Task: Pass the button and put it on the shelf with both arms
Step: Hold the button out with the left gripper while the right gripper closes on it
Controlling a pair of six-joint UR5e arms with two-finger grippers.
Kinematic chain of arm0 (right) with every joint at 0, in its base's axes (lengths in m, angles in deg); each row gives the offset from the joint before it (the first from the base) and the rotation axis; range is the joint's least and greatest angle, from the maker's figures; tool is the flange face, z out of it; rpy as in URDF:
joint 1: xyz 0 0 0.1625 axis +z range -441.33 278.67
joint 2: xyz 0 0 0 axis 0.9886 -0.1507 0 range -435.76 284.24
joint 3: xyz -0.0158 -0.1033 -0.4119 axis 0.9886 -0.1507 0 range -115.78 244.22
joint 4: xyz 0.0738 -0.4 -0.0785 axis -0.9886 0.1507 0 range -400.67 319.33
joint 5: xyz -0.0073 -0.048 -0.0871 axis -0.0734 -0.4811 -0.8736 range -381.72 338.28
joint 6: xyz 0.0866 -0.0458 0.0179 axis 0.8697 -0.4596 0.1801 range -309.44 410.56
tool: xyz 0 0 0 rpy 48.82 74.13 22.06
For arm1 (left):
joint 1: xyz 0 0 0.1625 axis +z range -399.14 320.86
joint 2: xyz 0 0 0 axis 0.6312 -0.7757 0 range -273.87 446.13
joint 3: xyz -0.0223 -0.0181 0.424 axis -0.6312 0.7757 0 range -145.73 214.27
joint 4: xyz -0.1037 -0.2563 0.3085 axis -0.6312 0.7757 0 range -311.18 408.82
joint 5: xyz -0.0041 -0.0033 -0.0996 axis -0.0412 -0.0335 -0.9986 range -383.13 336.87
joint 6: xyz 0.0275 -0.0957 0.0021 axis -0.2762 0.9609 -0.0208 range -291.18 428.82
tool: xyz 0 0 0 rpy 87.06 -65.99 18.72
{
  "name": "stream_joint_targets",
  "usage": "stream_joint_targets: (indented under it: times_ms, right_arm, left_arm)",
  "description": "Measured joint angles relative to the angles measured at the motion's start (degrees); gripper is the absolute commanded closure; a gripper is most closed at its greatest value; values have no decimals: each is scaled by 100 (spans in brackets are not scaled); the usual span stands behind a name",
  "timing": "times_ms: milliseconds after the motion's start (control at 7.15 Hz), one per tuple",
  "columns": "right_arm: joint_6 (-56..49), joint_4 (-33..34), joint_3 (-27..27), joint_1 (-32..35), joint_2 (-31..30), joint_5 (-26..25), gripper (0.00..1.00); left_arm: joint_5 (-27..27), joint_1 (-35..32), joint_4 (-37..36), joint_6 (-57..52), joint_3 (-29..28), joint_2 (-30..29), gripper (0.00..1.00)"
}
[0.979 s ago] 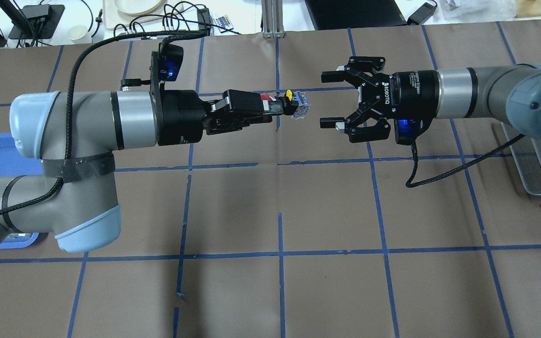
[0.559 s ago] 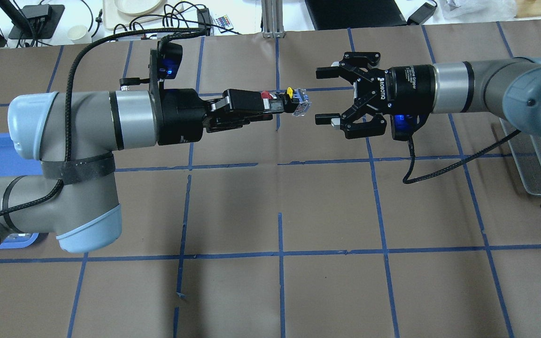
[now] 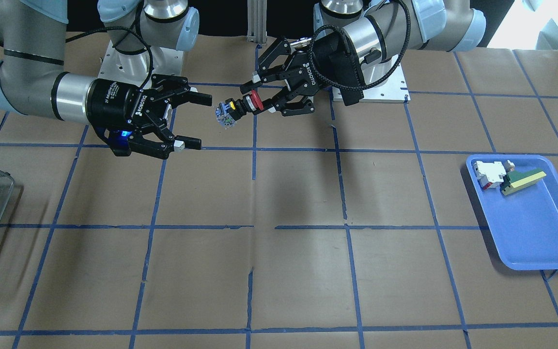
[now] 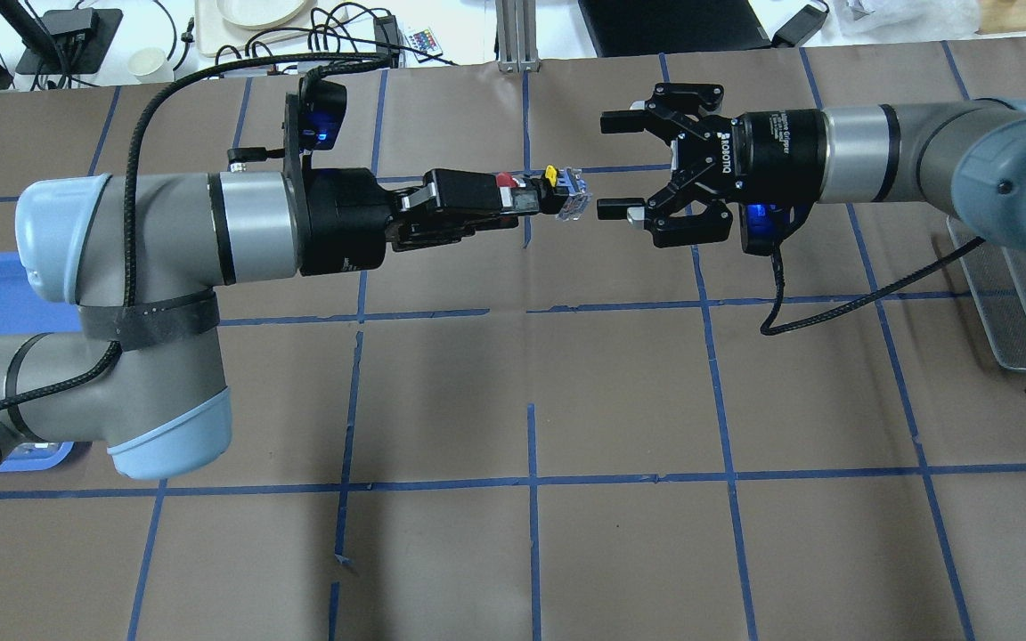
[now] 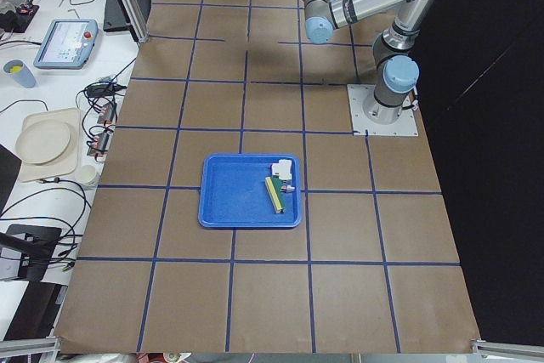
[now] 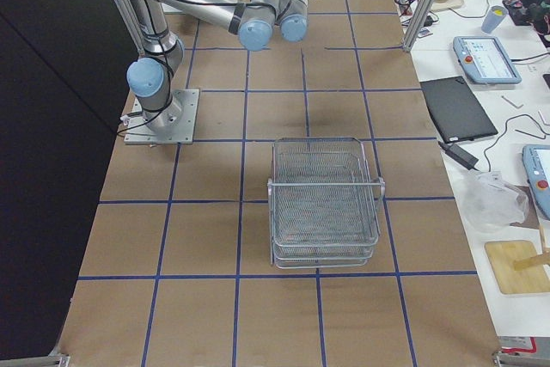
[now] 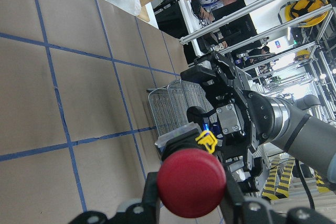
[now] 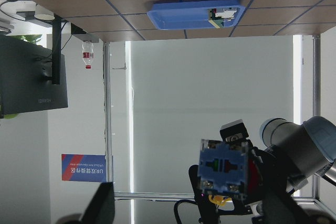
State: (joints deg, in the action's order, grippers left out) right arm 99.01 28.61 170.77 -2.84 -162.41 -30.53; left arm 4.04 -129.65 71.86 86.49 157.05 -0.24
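I see even room light from above, all views bright enough. Front view: pale glare patch on table (image 3: 279, 271) paper, soft wide shadows at centre. Overhead view sharp, shadows weak. Left wrist view: button (image 7: 191, 190) red cap very near, slightly soft; background at upper right overexposed. Right wrist view: strong backlight from white panel (image 8: 210, 103), right gripper (image 8: 191, 211) only dark blurred shape at bottom. Side views: one side of frame falls to black.
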Motion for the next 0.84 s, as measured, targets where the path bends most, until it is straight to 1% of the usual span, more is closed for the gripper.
stream_joint_targets:
  times_ms: [559,839]
  right_arm:
    - [-33,56,4,46,41,-2,0]
    - [-21,58,41,254,51,-28,0]
  left_arm:
    - [-1,-2,-12,-47,0,7,90]
    - [0,-2,-18,-58,2,13,90]
